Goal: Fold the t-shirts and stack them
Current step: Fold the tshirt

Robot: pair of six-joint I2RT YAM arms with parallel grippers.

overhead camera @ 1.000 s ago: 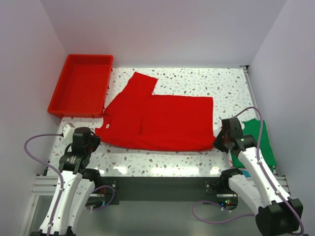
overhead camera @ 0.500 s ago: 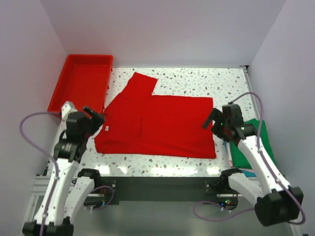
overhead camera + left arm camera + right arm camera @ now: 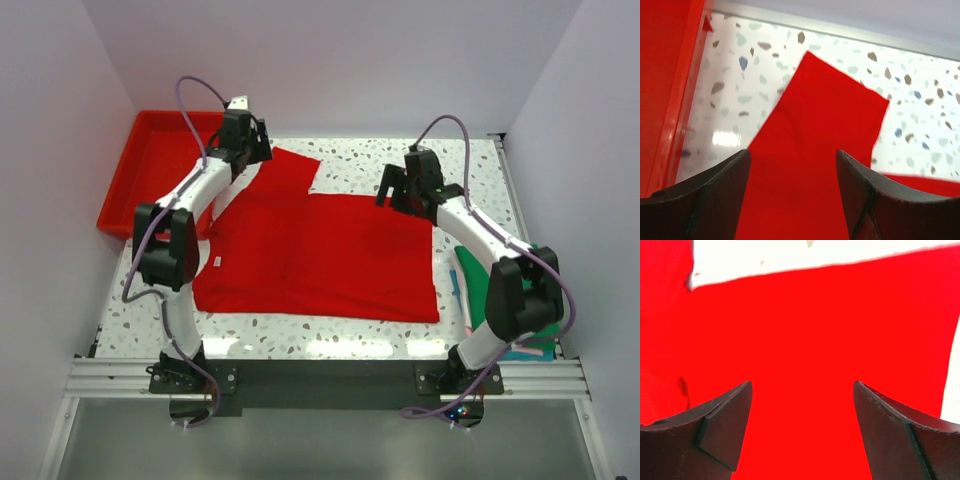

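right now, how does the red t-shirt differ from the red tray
The red t-shirt is soft cloth lying flat, while the red tray is a rigid box with raised walls. The t-shirt is spread over the middle of the speckled table with one sleeve pointing to the far side, while the tray sits at the far left. The t-shirt also covers a wider area than the tray. Both are plain bright red.

A robot lab test cell.
Plain white walls (image 3: 330, 60) box in a speckled table (image 3: 400, 155) on an aluminium frame (image 3: 110, 375).
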